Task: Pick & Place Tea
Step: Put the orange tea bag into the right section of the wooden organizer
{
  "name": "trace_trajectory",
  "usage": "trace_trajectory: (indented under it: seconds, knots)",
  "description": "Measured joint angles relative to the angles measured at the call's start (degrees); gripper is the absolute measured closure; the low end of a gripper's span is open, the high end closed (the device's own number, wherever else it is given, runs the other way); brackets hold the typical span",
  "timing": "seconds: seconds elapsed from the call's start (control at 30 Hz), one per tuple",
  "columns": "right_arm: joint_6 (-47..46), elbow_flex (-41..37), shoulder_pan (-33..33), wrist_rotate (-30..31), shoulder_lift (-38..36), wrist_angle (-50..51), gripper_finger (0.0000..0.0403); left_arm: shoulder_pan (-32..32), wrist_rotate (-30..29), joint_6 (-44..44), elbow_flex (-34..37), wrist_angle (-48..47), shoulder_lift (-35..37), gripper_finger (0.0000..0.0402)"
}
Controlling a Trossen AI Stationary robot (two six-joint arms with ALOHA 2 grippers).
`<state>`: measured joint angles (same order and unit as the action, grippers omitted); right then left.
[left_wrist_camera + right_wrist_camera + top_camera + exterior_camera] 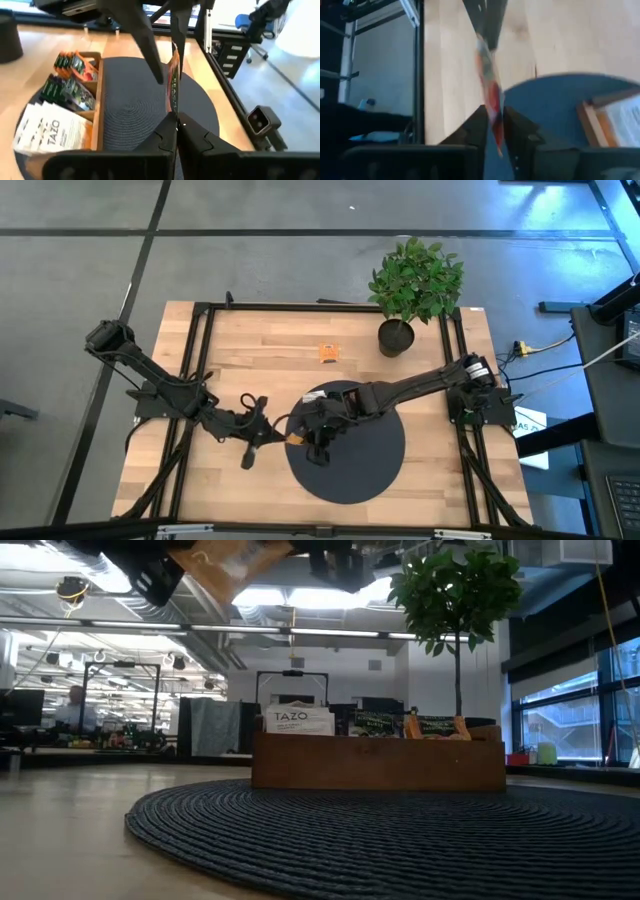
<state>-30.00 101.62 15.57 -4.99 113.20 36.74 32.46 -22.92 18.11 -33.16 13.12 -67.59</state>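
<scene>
An orange tea sachet [296, 438] hangs in the air over the left rim of the round dark mat [370, 470], between my two grippers. My left gripper [176, 131] reaches in from the table's left and is shut on it. My right gripper [495, 122] comes from the right, its fingers slightly apart on either side of the sachet's [491, 95] other end. The wooden tray [97, 100] rests on the mat with white, dark green and orange sachets [50, 130] standing in its compartments. Another orange sachet [328, 352] lies flat on the bare wood farther back. My left gripper pinches the sachet's near edge [173, 107] between its two shut fingers, coming nearly level from the table's left. The sachet stands edge-on beyond the fingertips, lifted clear of the mat. My right gripper's fingers [481, 125] stand close beside the sachet's far end; whether they touch it I cannot tell.
A potted plant [412, 285] stands at the table's far right. The black frame rails [200, 360] run along the table's sides. Bare wood lies left of the mat and near the front edge.
</scene>
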Motion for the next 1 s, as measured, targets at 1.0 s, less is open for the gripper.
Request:
trace_trajectory:
  seconds: [1.0]
  knots:
    - [-14.9,0.0,0.5,7.0,-12.8,17.1,0.0220,6.2,-20.1,-80.9,-4.6,6.9,0.0,0.0395]
